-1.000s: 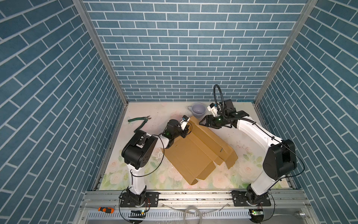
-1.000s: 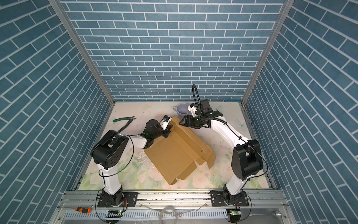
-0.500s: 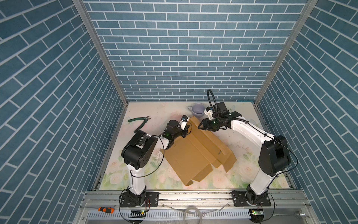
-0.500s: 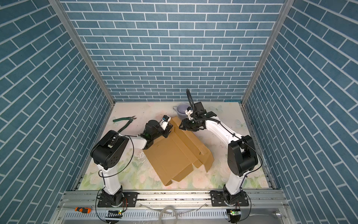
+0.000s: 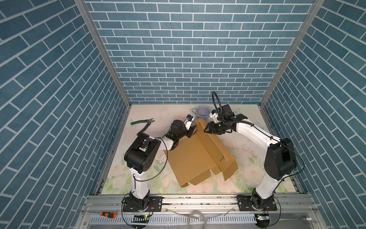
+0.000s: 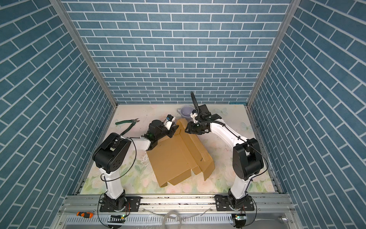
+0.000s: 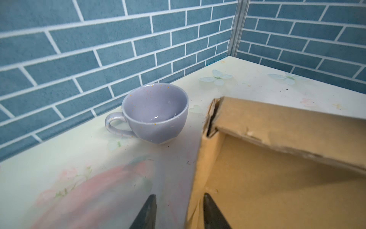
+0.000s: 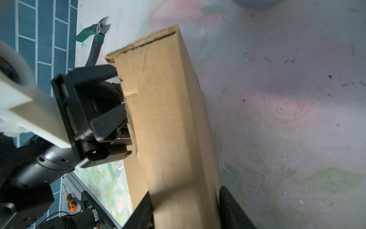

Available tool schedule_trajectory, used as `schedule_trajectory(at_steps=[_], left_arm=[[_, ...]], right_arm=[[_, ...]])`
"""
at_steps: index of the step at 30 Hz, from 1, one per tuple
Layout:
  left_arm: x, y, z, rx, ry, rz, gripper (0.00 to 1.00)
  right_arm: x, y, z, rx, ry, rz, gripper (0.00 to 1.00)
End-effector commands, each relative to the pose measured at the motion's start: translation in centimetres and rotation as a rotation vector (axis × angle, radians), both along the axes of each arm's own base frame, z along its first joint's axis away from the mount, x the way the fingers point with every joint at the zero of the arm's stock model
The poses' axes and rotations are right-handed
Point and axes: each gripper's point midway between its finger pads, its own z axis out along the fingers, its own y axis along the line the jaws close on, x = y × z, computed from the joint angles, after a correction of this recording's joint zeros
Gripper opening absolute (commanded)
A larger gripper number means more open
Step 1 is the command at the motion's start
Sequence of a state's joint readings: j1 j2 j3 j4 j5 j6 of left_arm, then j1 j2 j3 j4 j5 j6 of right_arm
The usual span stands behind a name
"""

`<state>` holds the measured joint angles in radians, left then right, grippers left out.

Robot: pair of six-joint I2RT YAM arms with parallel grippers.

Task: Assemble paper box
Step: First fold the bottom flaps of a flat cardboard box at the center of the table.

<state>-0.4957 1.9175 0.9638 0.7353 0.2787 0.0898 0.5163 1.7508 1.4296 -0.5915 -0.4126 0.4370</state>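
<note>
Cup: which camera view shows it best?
The left wrist view: the cup is close, whole and upright, and you can see inside it. In both top views the cup is small and far off. The right wrist view catches only a sliver of it at the frame edge.

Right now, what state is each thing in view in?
Brown corrugated cardboard paper box: partly folded, one long wall raised, near-end flaps unfolded.
Lilac ceramic cup: upright, looks empty.
Green-handled cutters: lying flat, handles spread.
Orange-handled screwdriver: lying on the front rail.
Left gripper: open, astride a box wall.
Right gripper: jaws flank the raised wall; grip unclear.
</note>
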Motion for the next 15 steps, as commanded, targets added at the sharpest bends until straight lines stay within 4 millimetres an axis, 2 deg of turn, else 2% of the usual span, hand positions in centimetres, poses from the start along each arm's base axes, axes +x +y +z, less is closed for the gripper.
schedule_trajectory(at_steps=[1,10,12,15], left_arm=[[0.2,-0.6,-0.3,0.019,0.023,-0.036,0.45],[1.1,-2.0,0.0,0.026,0.034,-0.087,0.46],[1.2,-2.3,0.0,0.023,0.036,-0.094,0.43],[1.1,-2.4,-0.3,0.016,0.039,-0.100,0.32]], right_arm=[[-0.1,0.0,-0.4,-0.037,0.001,0.017,0.49],[-0.2,0.0,-0.6,-0.048,-0.001,0.025,0.45],[-0.2,0.0,-0.7,-0.051,-0.002,0.024,0.44],[-0.1,0.0,-0.7,-0.050,-0.004,0.022,0.43]])
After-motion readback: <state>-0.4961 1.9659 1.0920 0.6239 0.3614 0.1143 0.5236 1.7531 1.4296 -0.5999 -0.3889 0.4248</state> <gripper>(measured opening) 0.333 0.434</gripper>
